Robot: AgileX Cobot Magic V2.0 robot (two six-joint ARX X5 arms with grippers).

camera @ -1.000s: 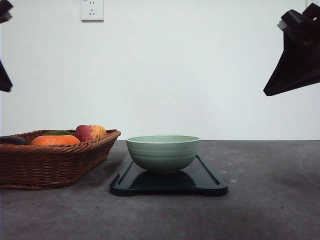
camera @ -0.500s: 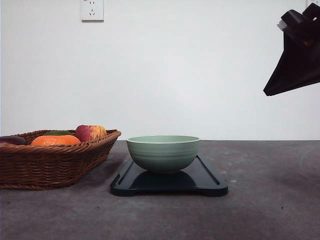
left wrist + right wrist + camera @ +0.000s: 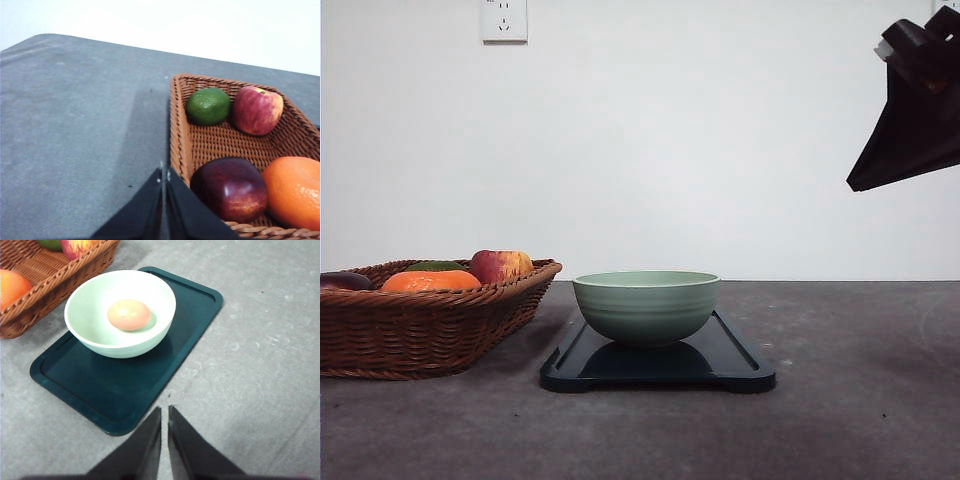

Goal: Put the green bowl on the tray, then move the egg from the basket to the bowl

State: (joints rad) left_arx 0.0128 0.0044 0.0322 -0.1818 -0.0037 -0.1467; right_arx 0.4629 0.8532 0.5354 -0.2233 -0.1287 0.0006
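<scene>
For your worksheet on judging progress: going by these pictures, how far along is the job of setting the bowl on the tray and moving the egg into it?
Both steps look done. The bowl stands on the tray, and the egg lies inside it. Nothing is in hand: the right pincer hangs shut and empty above the table, and the left pincer is shut beside the basket. Nothing appears left.
</scene>
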